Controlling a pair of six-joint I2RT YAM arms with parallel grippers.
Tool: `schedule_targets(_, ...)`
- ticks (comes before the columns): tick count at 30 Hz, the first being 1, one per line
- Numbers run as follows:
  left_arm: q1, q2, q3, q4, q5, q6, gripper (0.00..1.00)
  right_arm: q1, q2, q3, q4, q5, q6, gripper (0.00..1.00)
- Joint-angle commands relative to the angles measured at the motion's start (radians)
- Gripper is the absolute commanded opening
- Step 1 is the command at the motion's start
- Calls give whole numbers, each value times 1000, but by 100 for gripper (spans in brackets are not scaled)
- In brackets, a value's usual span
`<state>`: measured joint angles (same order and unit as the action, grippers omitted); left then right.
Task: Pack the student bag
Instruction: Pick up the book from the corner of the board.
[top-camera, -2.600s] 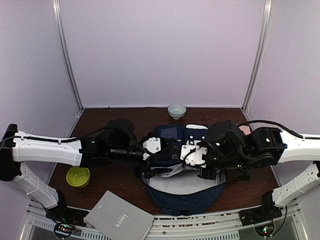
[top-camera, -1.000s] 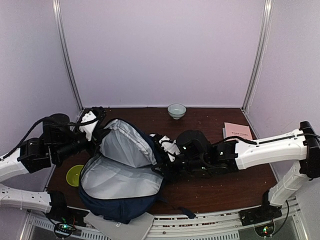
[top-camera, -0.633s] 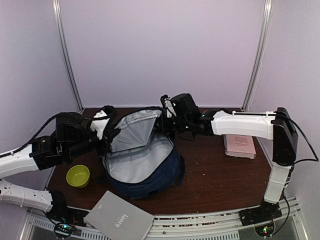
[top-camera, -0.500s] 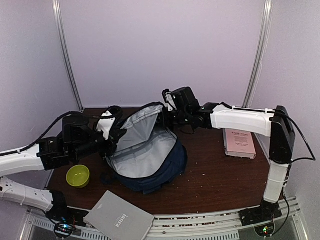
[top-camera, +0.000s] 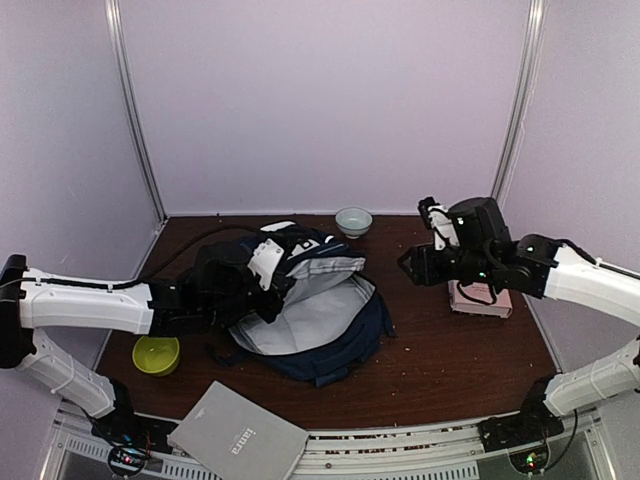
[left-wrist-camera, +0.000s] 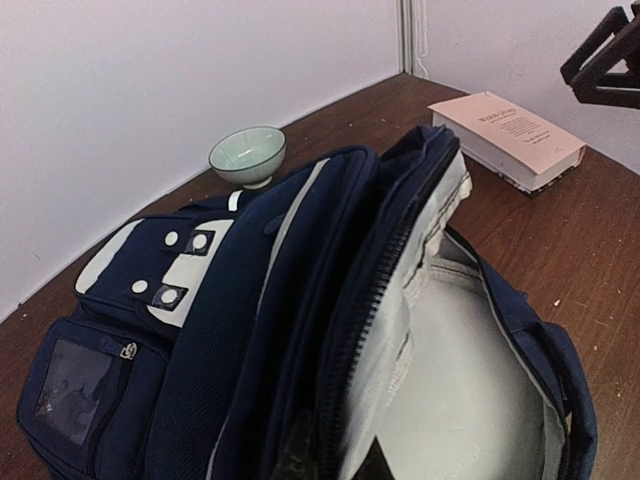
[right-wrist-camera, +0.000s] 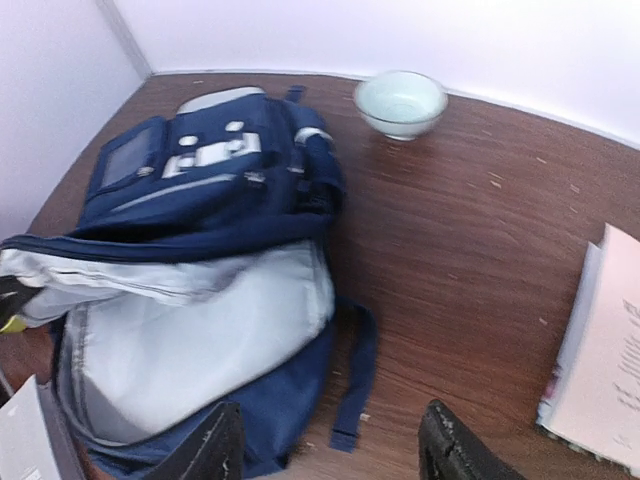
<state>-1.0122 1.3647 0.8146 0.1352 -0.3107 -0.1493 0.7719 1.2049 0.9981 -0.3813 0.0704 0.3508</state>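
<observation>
From my station, the student bag (top-camera: 315, 315) lies on its back on the brown table (top-camera: 440, 350), main compartment unzipped and its pale grey lining exposed. I take the bag as my reference for everything else. My left gripper (left-wrist-camera: 330, 460) is at the bag's left side, on the raised edge of the opening. In the left wrist view only the dark tips of its fingers (left-wrist-camera: 298, 458) show at the bottom of the frame, closed together on the zipped rim and pinching the fabric so that the flap stands up from the body. The bag's front pocket, with its white-grey patches and small clear window, faces away from the opening, towards the back wall. My right gripper (right-wrist-camera: 330, 412) hangs above the table to the right of the bag, clear of it, its two fingers spread wide with nothing between them. Just beyond the bag, towards the back wall, stands a pale green bowl (top-camera: 353, 221). A pink book (top-camera: 480, 298) lies flat well to the bag's right. A yellow-green bowl (top-camera: 156, 353) sits to the bag's left, and a grey book (top-camera: 238, 438) lies on the near side of the bag, at the table's front edge.
</observation>
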Motion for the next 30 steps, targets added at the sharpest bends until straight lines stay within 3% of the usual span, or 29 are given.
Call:
schedule_targets(1, 32, 18, 34, 100, -42, -46, 0, -172, -85, -124, -104, 201, 57, 73)
schedule_targets(2, 32, 20, 32, 99, -36, -48, 0, -193, -72, -118, -129, 310, 46, 80)
schedule_targets(5, 32, 14, 24, 94, -20, -52, 0, -224, 65, -32, -202, 544, -9, 85)
schedule_targets(10, 32, -23, 6, 72, -36, -21, 0, -248, 438, 240, -389, 746, -74, 92)
schedule_targets(14, 34, -42, -6, 64, -44, 8, 0, -304, 638, 361, -398, 752, -137, 99)
schedule_targets(19, 34, -28, 21, 38, -39, 50, 0, -335, 811, 473, -452, 829, -174, 100)
schedule_targets(30, 52, 29, 85, 29, 4, 102, 0, -345, 911, 470, -425, 857, -208, 87)
